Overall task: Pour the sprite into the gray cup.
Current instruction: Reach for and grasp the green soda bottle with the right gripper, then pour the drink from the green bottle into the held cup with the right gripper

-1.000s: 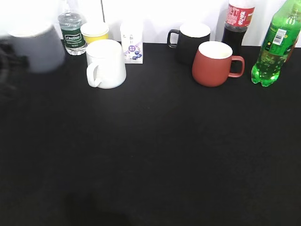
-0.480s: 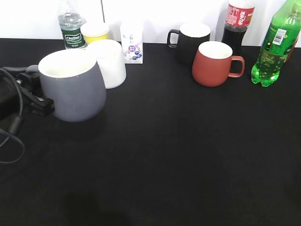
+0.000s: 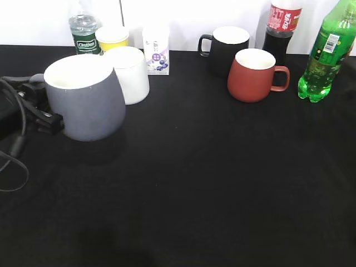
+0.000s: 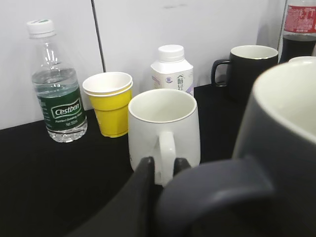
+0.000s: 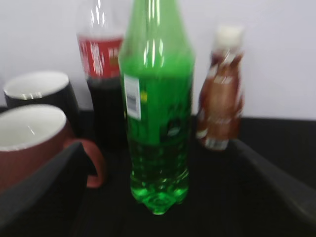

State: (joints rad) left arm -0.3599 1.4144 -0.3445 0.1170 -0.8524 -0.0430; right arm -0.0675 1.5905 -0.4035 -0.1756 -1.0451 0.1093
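Note:
The gray cup [image 3: 83, 103] is at the left of the black table, just in front of the white mug. My left gripper [image 3: 41, 108] is shut on its handle; the left wrist view shows the dark fingers [image 4: 163, 170] around the handle and the cup body [image 4: 284, 143] at the right. The sprite [image 3: 325, 55] stands upright at the far right back. In the right wrist view the sprite [image 5: 158, 98] is straight ahead between the spread fingers of my right gripper [image 5: 155, 148], which is open and not touching it. The right gripper is out of the exterior view.
Along the back stand a water bottle [image 3: 83, 36], yellow paper cup [image 3: 111, 38], white mug [image 3: 130, 72], small milk bottle [image 3: 156, 50], black mug [image 3: 225, 47], red mug [image 3: 253, 75] and cola bottle [image 3: 281, 28]. A brown bottle [image 5: 222, 98] stands behind the sprite.
The gray cup, held by my left gripper, came from the far back left towards the front and right, about level. In the last half second it barely shifted.

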